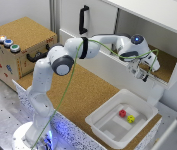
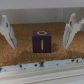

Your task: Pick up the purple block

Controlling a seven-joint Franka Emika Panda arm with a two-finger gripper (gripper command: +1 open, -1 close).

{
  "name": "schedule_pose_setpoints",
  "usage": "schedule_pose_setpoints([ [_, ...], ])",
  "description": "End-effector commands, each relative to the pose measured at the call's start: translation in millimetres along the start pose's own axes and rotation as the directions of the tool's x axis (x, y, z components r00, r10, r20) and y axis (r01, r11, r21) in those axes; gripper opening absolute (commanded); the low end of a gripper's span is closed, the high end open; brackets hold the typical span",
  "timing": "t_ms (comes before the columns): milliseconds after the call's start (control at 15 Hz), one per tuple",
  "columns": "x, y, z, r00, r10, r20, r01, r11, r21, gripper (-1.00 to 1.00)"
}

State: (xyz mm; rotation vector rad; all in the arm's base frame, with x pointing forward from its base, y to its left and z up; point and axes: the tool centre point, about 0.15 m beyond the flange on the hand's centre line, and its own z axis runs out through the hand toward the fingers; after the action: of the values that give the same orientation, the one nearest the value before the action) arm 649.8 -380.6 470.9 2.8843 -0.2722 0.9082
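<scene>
Wrist view: purple block upright (cube-like, no evident long axis) between spread tool fingers.

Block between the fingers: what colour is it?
Dark purple block with yellow markings, clearest in the wrist view.

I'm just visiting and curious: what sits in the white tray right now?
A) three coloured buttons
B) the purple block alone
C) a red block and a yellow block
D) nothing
C: in the exterior view the white tray holds a red block and a yellow block.
</scene>
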Motion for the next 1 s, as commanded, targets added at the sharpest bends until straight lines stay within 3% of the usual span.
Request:
schedule_pose_setpoints([
  [0, 29, 14, 36, 0.994, -0.018, 0.107, 0.004, 0.991, 0.137, -1.00],
  [467, 29, 16, 27, 0.998, 0.006, 0.059, -0.014, 0.990, 0.142, -1.00],
  [667, 27, 15, 25, 0.999, -0.017, 0.033, 0.013, 0.993, 0.113, -1.00],
  [933, 14, 6, -5, 0.998, -0.060, -0.036, 0.064, 0.991, 0.116, -1.00],
])
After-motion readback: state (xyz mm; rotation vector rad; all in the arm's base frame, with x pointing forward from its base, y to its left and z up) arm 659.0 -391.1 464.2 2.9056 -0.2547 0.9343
